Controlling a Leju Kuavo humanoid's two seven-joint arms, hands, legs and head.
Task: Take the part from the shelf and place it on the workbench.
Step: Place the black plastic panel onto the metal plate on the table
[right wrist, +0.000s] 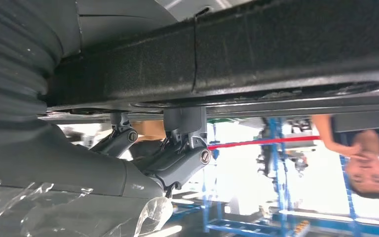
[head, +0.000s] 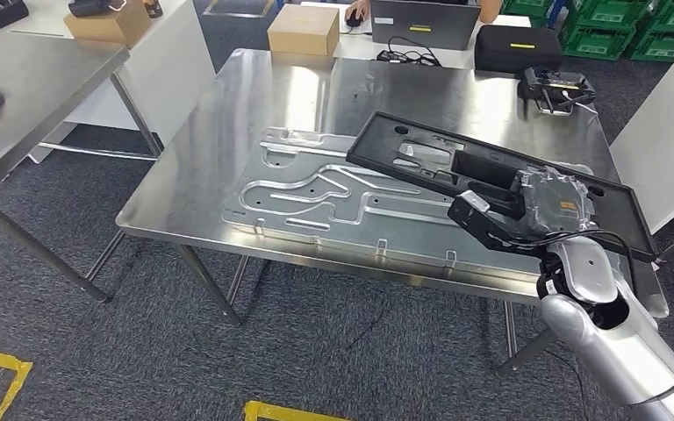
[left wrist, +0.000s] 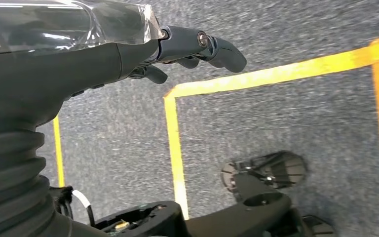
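The part is a long flat black plastic panel (head: 456, 162) with cut-outs, tilted over the right half of the steel workbench (head: 228, 132). My right hand (head: 527, 215), wrapped in clear film, grips the panel from above. In the right wrist view the panel's dark upper side runs across the picture with my fingers (right wrist: 182, 148) reaching down onto it. A stamped silver metal plate (head: 316, 197) lies flat on the bench under and left of the panel. My left hand (left wrist: 128, 54) hangs over the grey floor, fingers curled in, holding nothing.
A second steel table (head: 26, 88) stands at the left. Behind the bench are a cardboard box (head: 304, 29), a laptop (head: 421, 22), a black case (head: 518, 46) and green crates (head: 614, 31). A person sits beyond the bench. Yellow floor tape (head: 0, 377) marks the carpet.
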